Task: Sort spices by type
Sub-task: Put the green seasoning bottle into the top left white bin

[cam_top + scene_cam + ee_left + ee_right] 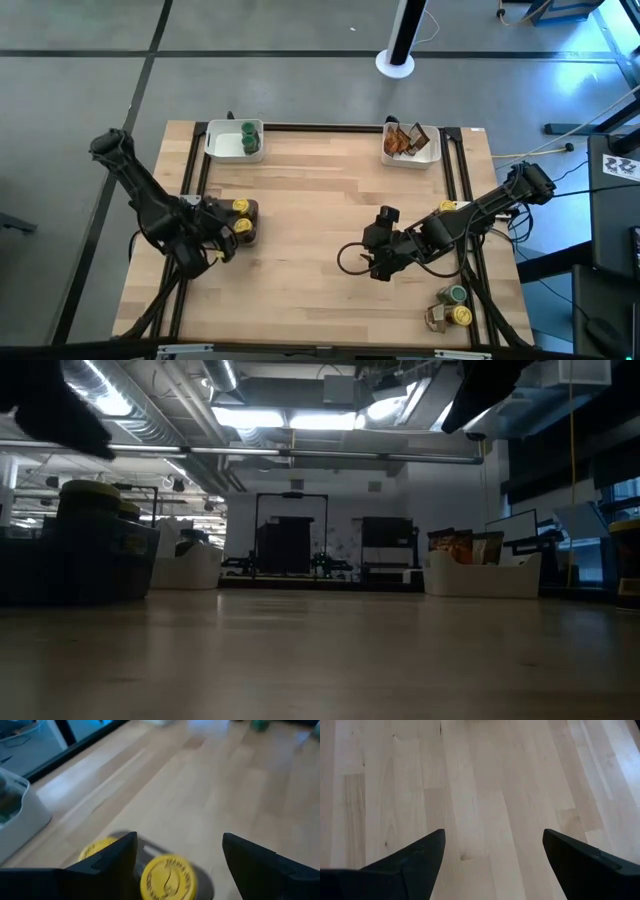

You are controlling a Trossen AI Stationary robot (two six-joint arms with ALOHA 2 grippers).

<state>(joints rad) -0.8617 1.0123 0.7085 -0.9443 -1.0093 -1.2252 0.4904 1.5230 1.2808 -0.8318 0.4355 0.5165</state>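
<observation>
My left gripper point(232, 234) point(180, 836) is open over the dark tray point(250, 212) by the table's left edge. The tray holds two yellow-lidded jars. One jar point(167, 877) stands between the fingers, apart from both. The other point(97, 849) shows partly behind one finger. My right gripper point(378, 262) point(493, 831) is open over bare wood right of the table's middle. Green-lidded jars point(248, 140) stand in the far-left white tray. Brown-orange packets point(403, 142) stand in the far-right white tray. A green-lidded jar point(457, 294), a yellow-lidded jar point(462, 316) and a packet point(437, 318) sit near the right corner.
The two white trays point(218, 148) point(425, 158) sit at the table's far edge. A black frame point(462, 180) borders the wooden top. Bare wood lies across the middle and near side. In the low view the dark tray point(75, 565) stands at the left.
</observation>
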